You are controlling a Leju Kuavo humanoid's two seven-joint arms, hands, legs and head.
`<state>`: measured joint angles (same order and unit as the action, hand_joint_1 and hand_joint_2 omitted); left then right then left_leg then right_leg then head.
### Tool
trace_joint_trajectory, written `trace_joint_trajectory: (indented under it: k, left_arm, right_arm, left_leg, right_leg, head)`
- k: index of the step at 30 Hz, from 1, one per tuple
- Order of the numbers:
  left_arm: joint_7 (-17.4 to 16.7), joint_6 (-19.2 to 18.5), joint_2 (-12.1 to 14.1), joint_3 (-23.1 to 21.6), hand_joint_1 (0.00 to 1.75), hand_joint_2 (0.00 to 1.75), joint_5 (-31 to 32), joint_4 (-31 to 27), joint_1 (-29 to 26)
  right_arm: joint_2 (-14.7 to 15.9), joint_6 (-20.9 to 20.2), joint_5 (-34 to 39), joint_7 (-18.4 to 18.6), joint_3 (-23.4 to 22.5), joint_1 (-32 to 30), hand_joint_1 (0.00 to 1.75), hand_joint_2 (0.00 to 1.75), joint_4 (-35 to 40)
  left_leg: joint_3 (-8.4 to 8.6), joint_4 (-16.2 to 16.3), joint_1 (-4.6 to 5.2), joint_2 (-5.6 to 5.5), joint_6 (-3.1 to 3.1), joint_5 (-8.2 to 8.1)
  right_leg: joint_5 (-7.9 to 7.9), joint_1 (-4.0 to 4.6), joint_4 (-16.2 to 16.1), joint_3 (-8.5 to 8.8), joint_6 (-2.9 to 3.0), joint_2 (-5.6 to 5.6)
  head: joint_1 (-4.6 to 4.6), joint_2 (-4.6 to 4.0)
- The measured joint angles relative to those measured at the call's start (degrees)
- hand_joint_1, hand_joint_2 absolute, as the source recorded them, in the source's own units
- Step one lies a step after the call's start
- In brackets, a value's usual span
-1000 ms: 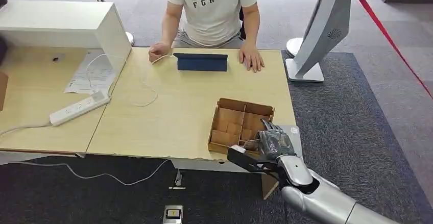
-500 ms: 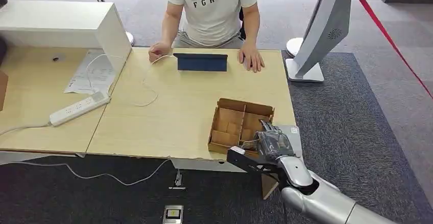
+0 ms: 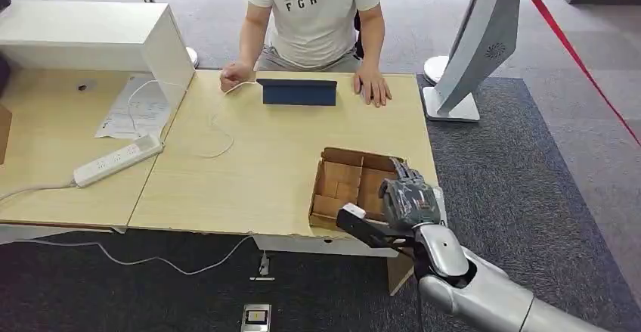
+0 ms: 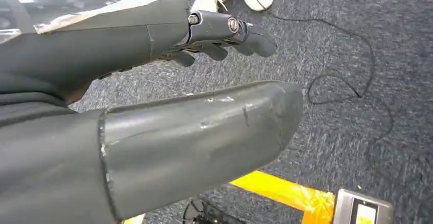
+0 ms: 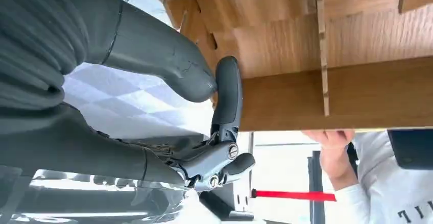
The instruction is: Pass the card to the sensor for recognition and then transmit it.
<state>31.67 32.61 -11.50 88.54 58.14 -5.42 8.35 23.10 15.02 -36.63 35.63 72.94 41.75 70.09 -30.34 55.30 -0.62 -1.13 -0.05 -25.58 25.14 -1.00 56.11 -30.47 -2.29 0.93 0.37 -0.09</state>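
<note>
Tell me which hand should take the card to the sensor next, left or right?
Right. The right hand is at the cardboard box with a white card pinched between thumb and finger. The left hand hangs over the carpet, holding nothing.

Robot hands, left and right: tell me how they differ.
The left robot hand hangs over grey carpet; the right robot hand is above the cardboard box on the table. The left holds nothing, fingers apart; the right pinches a pale card. Both are dark grey.
</note>
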Motion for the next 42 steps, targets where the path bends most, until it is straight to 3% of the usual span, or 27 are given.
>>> trace_joint_trajectory:
  k: [1, 2, 4, 5, 18, 34, 35, 42]
  left_arm:
    - [0.0, -0.1, 0.0, 0.0, 0.0, 0.0, 0.0, 0.0, 0.0]
    - [0.0, -0.1, 0.0, 0.0, 0.0, 0.0, 0.0, 0.0, 0.0]
    - [0.0, -0.1, 0.0, 0.0, 0.0, 0.0, 0.1, 0.0, 0.0]
    - [0.0, -0.1, 0.0, 0.0, 0.0, 0.0, 0.1, 0.0, 0.0]
    - [0.0, 0.0, 0.0, 0.0, 0.0, 0.0, 0.6, 0.0, 0.0]
    - [-0.4, 0.8, 0.0, 0.0, 0.0, 0.0, -1.0, 0.0, 0.0]
    - [-0.4, 0.9, 0.0, 0.0, 0.0, 0.0, -1.1, 0.0, 0.0]
    - [-0.1, 1.0, 0.0, 0.0, 0.0, 0.0, -1.1, 0.0, 0.0]
  right_arm:
    - [0.3, 0.0, -0.1, 0.2, -0.1, 0.0, 1.75, 1.75, 0.4]
    - [0.5, 0.0, -0.1, 0.3, -0.2, 0.0, 0.0, 1.75, 0.8]
    - [0.9, 0.0, -0.3, 0.8, -0.3, 0.0, 0.0, 1.75, 1.6]
    - [1.3, 0.0, -0.5, 1.2, -0.3, -0.1, 0.0, 0.0, 2.1]
    - [3.9, -1.2, 0.8, 1.9, -0.7, -1.4, 0.0, 0.0, 7.0]
    - [4.0, -5.5, 1.0, 2.1, -0.4, -1.9, 0.0, 0.0, 10.1]
    - [3.9, -5.8, 0.9, 2.1, -0.3, -2.1, 0.0, 1.75, 10.3]
    - [3.6, -6.4, 0.8, 2.2, -0.3, -3.8, 0.0, 1.75, 10.6]
  left_leg:
    - [0.0, 0.0, 0.0, 0.0, 0.0, 0.0]
    - [0.0, 0.0, 0.0, 0.0, 0.0, 0.0]
    - [0.0, 0.0, 0.0, 0.0, 0.0, 0.0]
    - [0.0, 0.0, 0.0, 0.0, 0.0, 0.0]
    - [0.0, 0.0, 0.0, 0.0, 0.0, 0.0]
    - [-0.01, 0.0, 0.0, -0.01, 0.0, 0.0]
    - [-0.01, 0.0, 0.0, -0.01, 0.0, 0.0]
    - [-0.01, 0.0, 0.0, 0.0, 0.0, 0.0]
  right_leg:
    - [0.0, 0.0, 0.0, 0.0, 0.0, 0.0]
    - [0.0, 0.0, 0.0, 0.0, 0.0, 0.0]
    - [0.0, 0.0, 0.0, 0.0, 0.0, 0.0]
    - [0.0, 0.0, 0.0, 0.0, 0.0, 0.0]
    - [0.0, 0.0, 0.0, 0.0, 0.0, 0.0]
    - [0.0, 0.0, 0.0, 0.0, 0.0, 0.0]
    - [0.0, 0.0, 0.0, 0.0, 0.0, 0.0]
    - [0.0, 0.0, 0.0, 0.0, 0.0, 0.0]
  head:
    - [-0.02, 0.0]
    - [0.0, 0.0]
    - [0.0, 0.0]
    - [-0.02, 0.0]
    - [-0.02, 0.0]
    - [-0.02, 0.0]
    - [-0.02, 0.0]
    - [0.0, 0.0]
